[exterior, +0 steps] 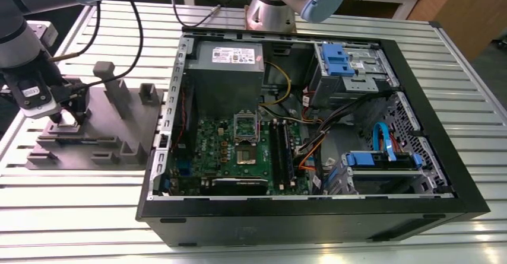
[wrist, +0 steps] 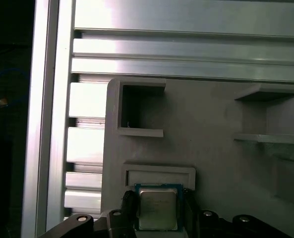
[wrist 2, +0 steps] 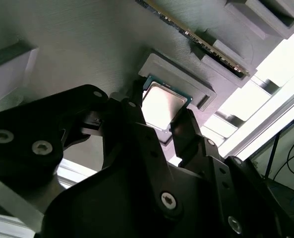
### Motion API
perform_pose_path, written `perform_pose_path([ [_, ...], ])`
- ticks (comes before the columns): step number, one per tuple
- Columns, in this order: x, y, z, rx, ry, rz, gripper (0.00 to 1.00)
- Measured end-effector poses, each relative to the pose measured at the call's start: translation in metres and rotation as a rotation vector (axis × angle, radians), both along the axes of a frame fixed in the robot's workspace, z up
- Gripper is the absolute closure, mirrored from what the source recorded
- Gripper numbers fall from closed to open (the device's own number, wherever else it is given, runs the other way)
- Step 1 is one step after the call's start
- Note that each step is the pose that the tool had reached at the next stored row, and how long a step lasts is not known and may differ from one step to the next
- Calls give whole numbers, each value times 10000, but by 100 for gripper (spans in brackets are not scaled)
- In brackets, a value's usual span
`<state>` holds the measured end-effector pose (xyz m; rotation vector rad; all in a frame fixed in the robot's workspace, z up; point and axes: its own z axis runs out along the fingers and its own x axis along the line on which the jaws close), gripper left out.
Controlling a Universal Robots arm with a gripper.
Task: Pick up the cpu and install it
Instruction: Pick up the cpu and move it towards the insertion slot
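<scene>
The cpu, a small silver-topped square chip with a thin green rim, sits at its raised nest on the grey fixture. My gripper is down on that fixture at the exterior view's left. Both wrist views show a black finger pressed against each side of the cpu, so the gripper is shut on it. I cannot tell whether the chip has left the nest. The open socket lies on the green motherboard inside the case.
The open black computer case lies on the slatted metal table, with power supply, blue drive bays and loose cables inside. The fixture carries upright posts and a long memory stick in a slot.
</scene>
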<state>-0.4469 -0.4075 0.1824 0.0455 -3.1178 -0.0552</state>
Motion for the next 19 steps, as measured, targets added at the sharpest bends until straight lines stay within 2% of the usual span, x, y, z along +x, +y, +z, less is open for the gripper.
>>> perform_pose_path([
  [5, 0, 0, -5, 0, 1, 0, 49],
  [6, 0, 0, -6, 0, 0, 0, 42],
  [19, 17, 0, -2, 0, -1, -1, 42],
])
